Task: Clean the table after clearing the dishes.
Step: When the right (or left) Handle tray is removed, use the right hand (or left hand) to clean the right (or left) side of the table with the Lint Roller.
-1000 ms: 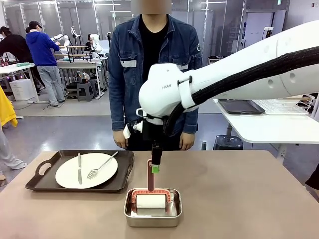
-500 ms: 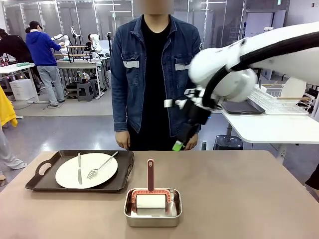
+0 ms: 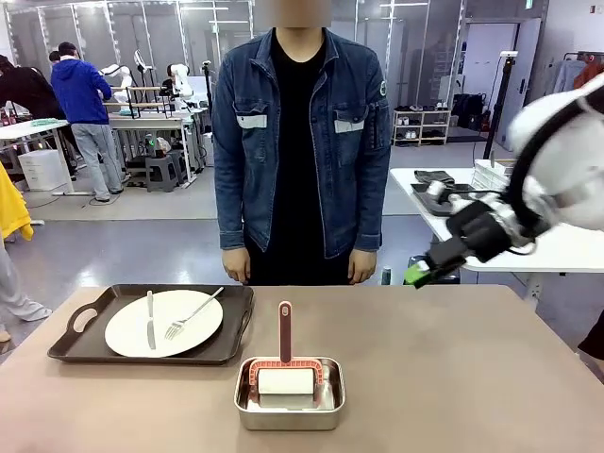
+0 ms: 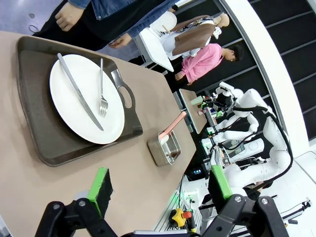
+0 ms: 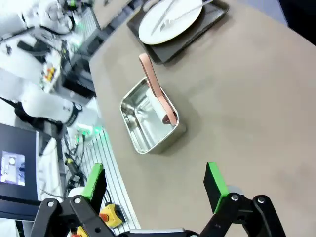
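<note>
Found flat on the matte beige worktop [image 3: 472, 377]: a dark handled tray [image 3: 236, 326] toward the far left corner and, near that tray's front right corner but not touching it, a shiny rectangular steel pan [image 3: 288, 418] by the middle of the front edge.

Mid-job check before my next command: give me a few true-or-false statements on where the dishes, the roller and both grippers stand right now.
1. The plate, knife and fork lie on the dark tray. True.
2. The right gripper grips the roller's handle. False: the right gripper is open and empty, in the air over the table's right side, away from the roller.
3. The roller sits in the steel pan. True.
4. The person holds the tray. False: the person's hands hang by the hips, off the tray.
5. The left gripper is open and empty. True.
</note>
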Controlling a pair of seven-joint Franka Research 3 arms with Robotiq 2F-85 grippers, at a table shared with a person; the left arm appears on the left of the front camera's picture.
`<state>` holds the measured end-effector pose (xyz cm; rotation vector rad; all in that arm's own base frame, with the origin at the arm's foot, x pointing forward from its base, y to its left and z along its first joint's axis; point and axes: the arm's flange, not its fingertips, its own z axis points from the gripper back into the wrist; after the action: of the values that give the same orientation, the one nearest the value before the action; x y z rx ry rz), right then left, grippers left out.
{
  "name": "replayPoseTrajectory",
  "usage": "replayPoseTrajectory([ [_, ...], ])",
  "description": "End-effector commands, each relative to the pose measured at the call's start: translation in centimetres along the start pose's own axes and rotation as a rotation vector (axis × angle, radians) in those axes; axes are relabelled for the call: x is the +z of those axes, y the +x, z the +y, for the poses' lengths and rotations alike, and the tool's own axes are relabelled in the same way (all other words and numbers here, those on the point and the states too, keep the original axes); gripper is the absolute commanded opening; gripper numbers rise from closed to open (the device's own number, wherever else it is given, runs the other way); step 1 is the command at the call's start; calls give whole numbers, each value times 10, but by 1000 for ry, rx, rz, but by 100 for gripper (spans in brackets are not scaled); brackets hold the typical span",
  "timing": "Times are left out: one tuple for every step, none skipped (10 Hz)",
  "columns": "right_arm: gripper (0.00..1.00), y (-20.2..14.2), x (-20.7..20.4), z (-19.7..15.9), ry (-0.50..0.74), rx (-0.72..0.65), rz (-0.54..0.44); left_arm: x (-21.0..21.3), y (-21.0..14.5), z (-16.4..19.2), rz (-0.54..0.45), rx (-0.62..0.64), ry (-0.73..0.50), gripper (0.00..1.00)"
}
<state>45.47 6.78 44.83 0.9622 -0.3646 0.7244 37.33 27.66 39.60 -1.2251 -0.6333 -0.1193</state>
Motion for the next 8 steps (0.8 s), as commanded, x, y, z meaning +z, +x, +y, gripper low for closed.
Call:
replayPoseTrajectory([
  [100, -33, 32, -11, 55, -10, -109, 3, -2, -2, 8, -11, -1, 100],
  [100, -50, 59, -24, 74, -36, -148, 3, -2, -2, 8, -11, -1, 100],
  [100, -65, 92, -40, 59, -79, -170, 3, -2, -2, 8, -11, -1, 100],
  [100, -81, 126, -64, 70, -124, -191, 3, -2, -2, 8, -11, -1, 100],
  [100, -99, 157, -93, 112, -172, -197, 3, -2, -2, 8, -11, -1, 100],
  [100, -124, 185, -132, 196, -213, -249, 3, -2, -2, 8, -11, -1, 100],
  [100, -146, 203, -159, 231, -236, -257, 3, -2, -2, 8, -11, -1, 100],
  [100, -165, 221, -175, 228, -268, -297, 3, -2, -2, 8, -11, -1, 100],
])
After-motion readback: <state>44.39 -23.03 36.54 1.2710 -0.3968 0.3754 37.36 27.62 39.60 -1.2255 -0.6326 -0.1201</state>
